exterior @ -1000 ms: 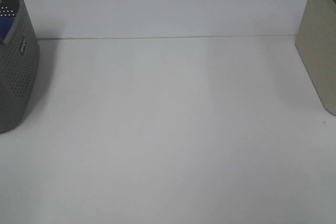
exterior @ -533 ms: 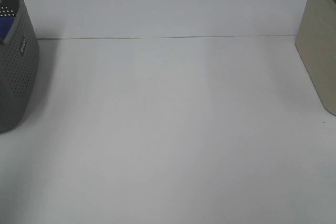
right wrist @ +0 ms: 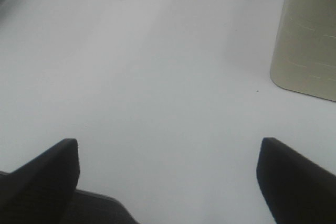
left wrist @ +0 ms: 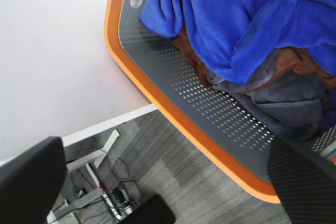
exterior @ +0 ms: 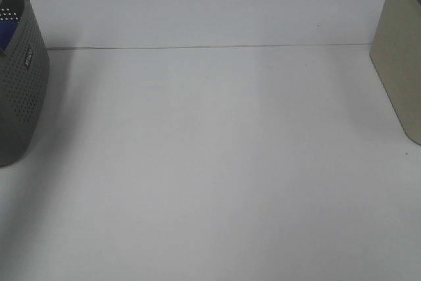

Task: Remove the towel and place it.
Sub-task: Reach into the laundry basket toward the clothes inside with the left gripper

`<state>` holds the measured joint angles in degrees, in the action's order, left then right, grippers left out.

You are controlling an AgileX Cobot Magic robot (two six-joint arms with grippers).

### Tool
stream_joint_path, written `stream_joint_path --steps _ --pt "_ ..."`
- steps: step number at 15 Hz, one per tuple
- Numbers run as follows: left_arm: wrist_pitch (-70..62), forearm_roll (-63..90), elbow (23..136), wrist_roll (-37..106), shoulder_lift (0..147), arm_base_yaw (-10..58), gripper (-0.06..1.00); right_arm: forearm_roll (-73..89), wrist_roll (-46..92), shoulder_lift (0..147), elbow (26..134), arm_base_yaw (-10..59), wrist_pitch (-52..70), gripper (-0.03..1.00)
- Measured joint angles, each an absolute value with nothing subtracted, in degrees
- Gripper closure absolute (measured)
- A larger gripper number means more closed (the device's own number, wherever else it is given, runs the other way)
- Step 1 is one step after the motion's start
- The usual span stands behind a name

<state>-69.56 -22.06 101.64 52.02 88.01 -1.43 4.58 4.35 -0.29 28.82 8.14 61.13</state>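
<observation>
The royal-blue plush towel (left wrist: 247, 19) lies bunched in the grey perforated basket (left wrist: 210, 103) with the orange rim, on top of brown and grey cloths. In the exterior high view only a sliver of the towel (exterior: 5, 36) shows inside the basket (exterior: 20, 90) at the far left edge. My left gripper (left wrist: 168, 182) is open and empty, hovering above the basket's rim at the table edge. My right gripper (right wrist: 168, 174) is open and empty above bare white table. Neither gripper shows in the exterior high view.
A beige bin (exterior: 401, 64) stands at the table's right edge, also in the right wrist view (right wrist: 310, 40). A seam (exterior: 210, 47) crosses the white table. Beyond the table edge, grey floor and cables (left wrist: 115, 187) show under the left wrist.
The grey basket has not moved in the exterior high view. Nothing has visibly changed.
</observation>
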Motion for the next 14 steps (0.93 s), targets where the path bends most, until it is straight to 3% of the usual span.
stream_joint_path --steps 3,14 --pt "-69.3 -23.0 104.0 61.7 97.0 -2.2 -0.02 4.6 4.4 -0.3 28.8 8.1 61.1 0.09" --pt "-60.4 -28.4 104.0 68.3 119.0 -2.3 0.00 4.6 4.4 -0.3 28.8 8.1 61.1 0.09"
